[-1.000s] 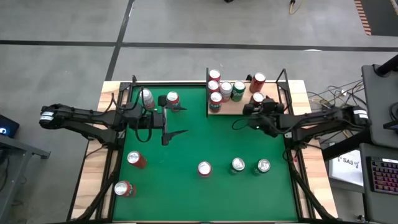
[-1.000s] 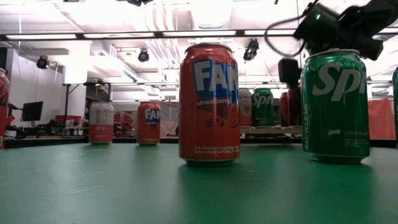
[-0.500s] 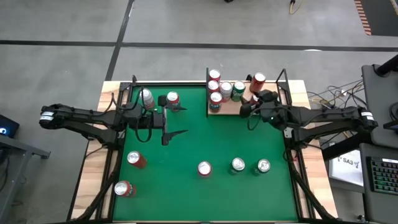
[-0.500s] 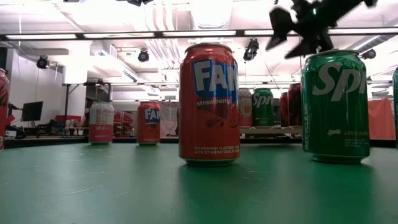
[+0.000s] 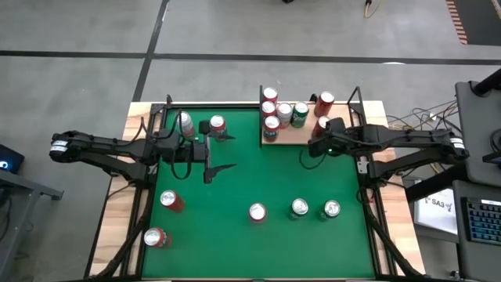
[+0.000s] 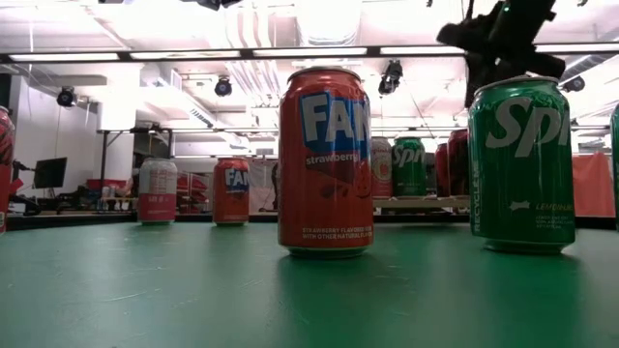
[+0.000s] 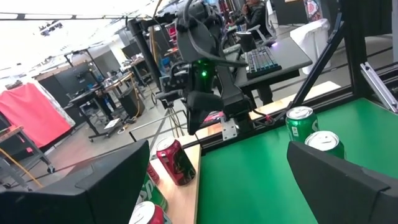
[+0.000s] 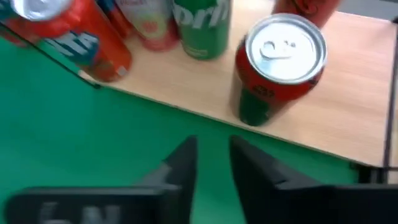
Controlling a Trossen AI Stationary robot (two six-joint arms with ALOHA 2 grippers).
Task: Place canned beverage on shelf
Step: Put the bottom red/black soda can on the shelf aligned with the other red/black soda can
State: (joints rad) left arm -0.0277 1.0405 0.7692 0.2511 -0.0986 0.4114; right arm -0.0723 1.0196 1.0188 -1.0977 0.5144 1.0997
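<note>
1. Hovering just off the shelf's (image 5: pixel 293 135) lower edge, right of centre in the high view, the right gripper (image 5: pixel 308 150) has its fingers nearly together, empty.
2. A red can (image 8: pixel 278 65) stands upright on the shelf in the right wrist view's upper right.
3. Left gripper (image 5: pixel 223 151) waits upper left, fingers apart.
</note>
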